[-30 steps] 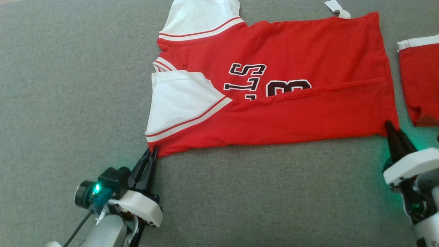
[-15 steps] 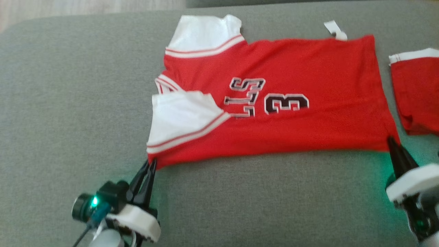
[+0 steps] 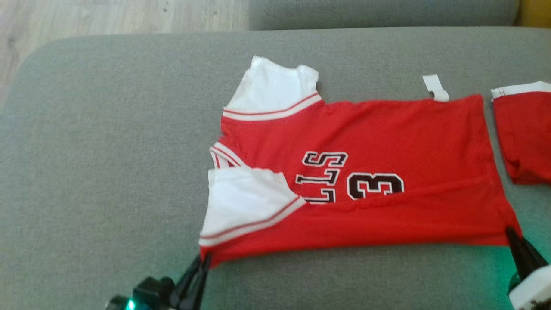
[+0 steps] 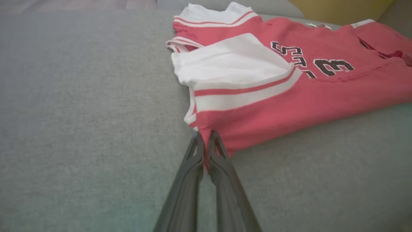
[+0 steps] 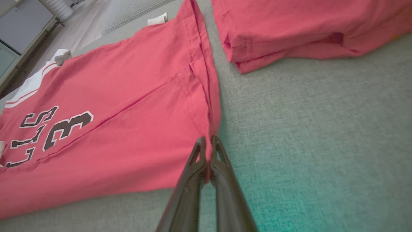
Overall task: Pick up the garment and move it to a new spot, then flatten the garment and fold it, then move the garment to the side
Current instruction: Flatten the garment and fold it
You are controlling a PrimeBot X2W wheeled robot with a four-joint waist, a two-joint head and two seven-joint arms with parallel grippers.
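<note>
**A:** Where is the garment?

**B:** The red garment lies spread on the grey cushion, stretching away from both sets of fingertips. Its near edge runs from one gripper to the other.

**A:** What is the left gripper doing?

**B:** The left gripper is pressed together on the near corner at the shoulder end, with red cloth pinched between the tips. A white sleeve with a red stripe lies just ahead of it, folded over the red body.

**A:** And the right one?

**B:** The right gripper is closed on the near corner of the hem, and a sliver of red shows between its fingers. From the hem just ahead of it, a ridge in the cloth runs off to its left toward the dark number.

**A:** Anything else near them?

**B:** A second red piece lies ahead and to the right of the right gripper. It is just beside the garment's hem, with a narrow strip of cushion between them. A small white tag sticks out at the garment's far edge, well ahead of that gripper. Wooden floor shows past the cushion, far beyond the left gripper.
</note>
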